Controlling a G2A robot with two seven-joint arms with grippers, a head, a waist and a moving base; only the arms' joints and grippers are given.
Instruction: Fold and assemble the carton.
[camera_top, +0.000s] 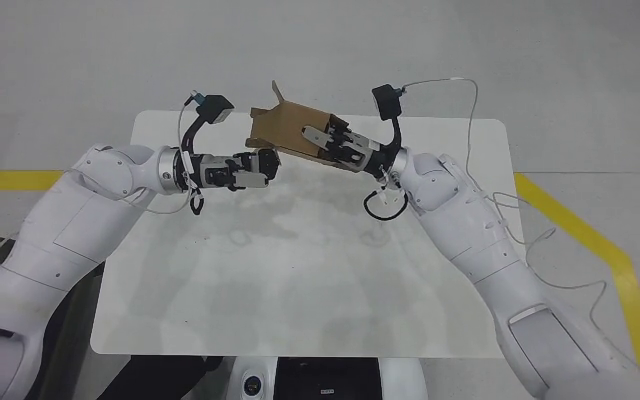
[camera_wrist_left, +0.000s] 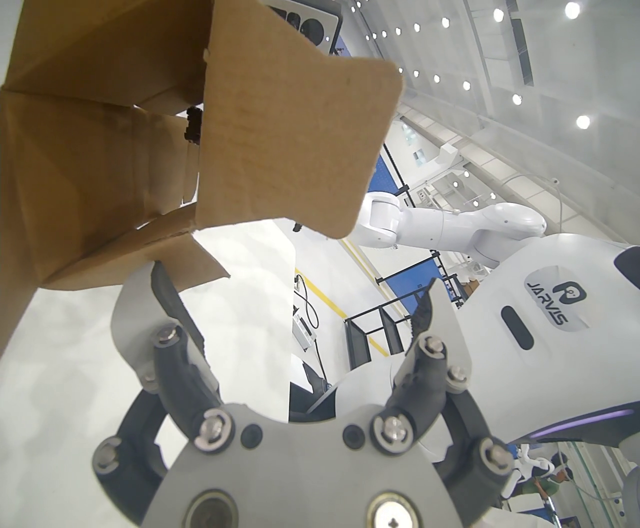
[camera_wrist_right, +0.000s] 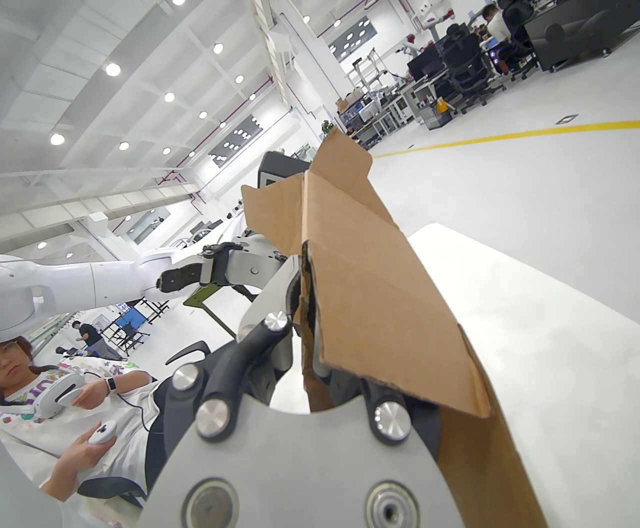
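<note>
Hanging over the table (camera_top: 300, 300), the carton (camera_top: 285, 128), likely light and bendy, was clamped in the right gripper (camera_wrist_right: 305, 300) while the left gripper (camera_wrist_left: 290, 285) gaped beside a flap (camera_wrist_left: 192, 260), probably best pinched near its crease.

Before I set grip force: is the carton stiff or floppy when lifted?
Probably stiff: the carton shows flat panels, held at one wall by the right gripper. Likely light, thin cardboard. Its open flap may hinge at the crease.

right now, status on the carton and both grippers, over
Left gripper open, by an end flap. Right gripper shut on carton wall. Carton off the table, flaps unfolded. Nothing blocking it.
</note>
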